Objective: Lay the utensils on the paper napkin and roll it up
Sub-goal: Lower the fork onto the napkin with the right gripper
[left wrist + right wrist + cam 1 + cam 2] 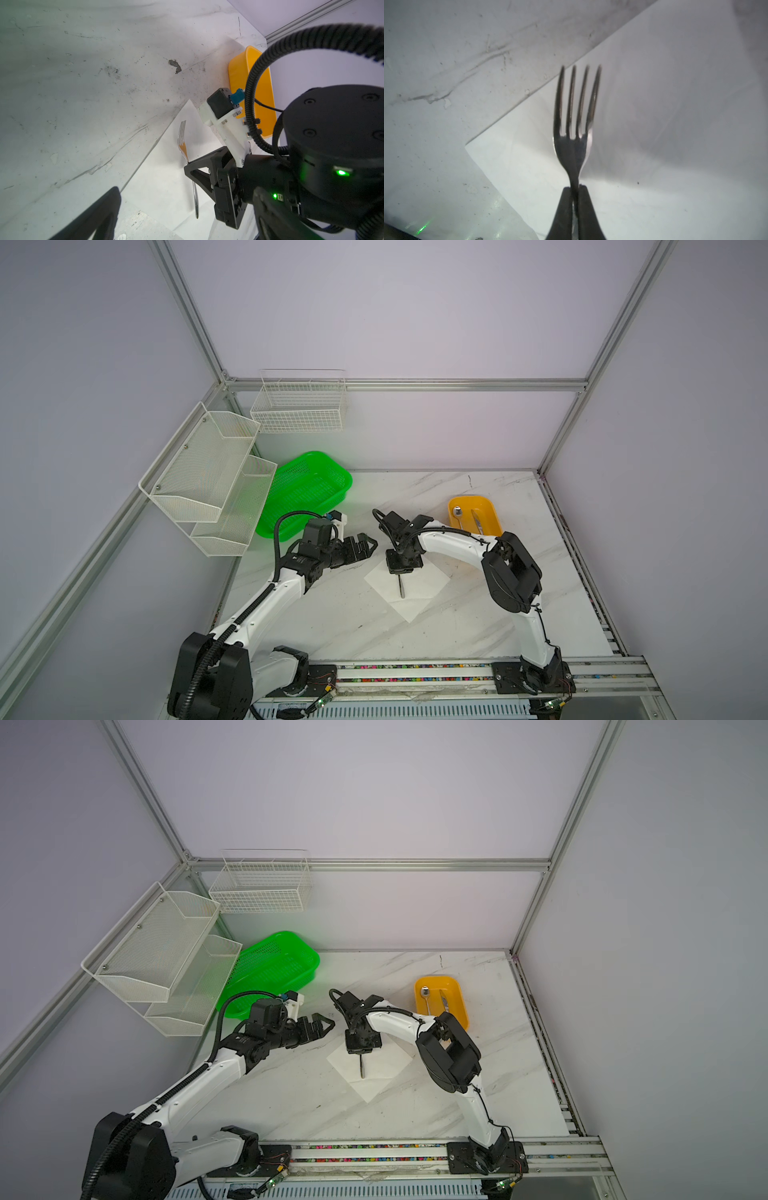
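The white paper napkin (pixel 428 583) (pixel 388 1063) lies flat as a diamond mid-table. My right gripper (pixel 400 572) (pixel 360 1051) (pixel 576 189) points down over it, shut on the neck of a silver fork (pixel 401 588) (pixel 362 1068) (pixel 577 124) (pixel 182 141). The fork lies low along the napkin (pixel 654 145) (pixel 166 176); I cannot tell whether they touch. A spoon (pixel 457 514) (pixel 425 994) and another silver piece (pixel 478 520) (pixel 444 1000) lie in the yellow tub (pixel 494 512) (pixel 460 994). My left gripper (pixel 371 545) (pixel 328 1025) (pixel 182 226) hovers open and empty, left of the napkin.
A green plastic basket (pixel 307 489) (pixel 274 965) sits at the back left behind the left arm. White mesh shelves (pixel 208 472) and a wire basket (pixel 299 406) hang on the walls. The right arm's elbow (pixel 513 568) rises in front of the tub.
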Motion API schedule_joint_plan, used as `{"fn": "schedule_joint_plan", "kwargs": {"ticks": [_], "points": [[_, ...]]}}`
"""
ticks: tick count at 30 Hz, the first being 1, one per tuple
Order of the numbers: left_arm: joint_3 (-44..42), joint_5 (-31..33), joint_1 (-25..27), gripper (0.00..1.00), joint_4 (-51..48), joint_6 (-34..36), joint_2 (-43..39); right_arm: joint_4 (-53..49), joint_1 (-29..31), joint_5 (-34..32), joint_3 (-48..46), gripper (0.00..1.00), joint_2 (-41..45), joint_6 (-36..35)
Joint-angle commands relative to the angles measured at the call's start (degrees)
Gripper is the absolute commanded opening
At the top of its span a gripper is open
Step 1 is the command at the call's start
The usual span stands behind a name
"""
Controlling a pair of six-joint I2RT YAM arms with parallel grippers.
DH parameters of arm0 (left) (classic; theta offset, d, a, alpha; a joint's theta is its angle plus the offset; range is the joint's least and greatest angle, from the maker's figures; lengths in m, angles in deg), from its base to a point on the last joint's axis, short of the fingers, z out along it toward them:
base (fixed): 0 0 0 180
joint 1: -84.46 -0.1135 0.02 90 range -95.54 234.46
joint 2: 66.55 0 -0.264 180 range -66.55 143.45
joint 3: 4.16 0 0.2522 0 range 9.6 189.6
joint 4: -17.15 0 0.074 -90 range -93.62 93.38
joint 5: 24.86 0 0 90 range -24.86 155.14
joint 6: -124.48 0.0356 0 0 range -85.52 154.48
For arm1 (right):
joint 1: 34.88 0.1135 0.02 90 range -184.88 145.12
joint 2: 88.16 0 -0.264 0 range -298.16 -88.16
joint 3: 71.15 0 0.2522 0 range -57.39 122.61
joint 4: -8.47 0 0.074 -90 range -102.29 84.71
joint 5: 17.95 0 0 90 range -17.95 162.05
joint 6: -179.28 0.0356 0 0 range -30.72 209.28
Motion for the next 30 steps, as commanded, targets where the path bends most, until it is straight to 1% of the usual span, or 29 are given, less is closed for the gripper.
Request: {"fn": "schedule_joint_plan", "kwargs": {"ticks": [1, 7, 14, 23, 30], "points": [[-2.1, 0.8, -0.7, 0.98, 0.2, 1.2, -1.4, -2.9, 0.3, -2.1, 1.7, 0.08, -1.5, 1.6], [-2.1, 1.0, -1.1, 0.98, -0.2, 1.1, -1.6, -2.4, 0.4, -1.6, 2.0, 0.08, -2.9, 3.0], [-2.4, 1.0, -1.3, 0.98, -0.4, 0.9, -1.6, -2.2, 0.4, -2.4, 2.5, 0.12, -3.3, 3.0], [-2.6, 0.9, -1.3, 0.98, -0.4, 0.8, -1.5, -2.8, 0.5, -3.4, 4.1, 0.12, -3.5, 2.3], [-2.8, 0.7, -1.5, 0.98, -0.4, 0.8, -1.3, -3.4, 0.4, -4.1, 4.5, 0.14, -4.5, 2.0]]}}
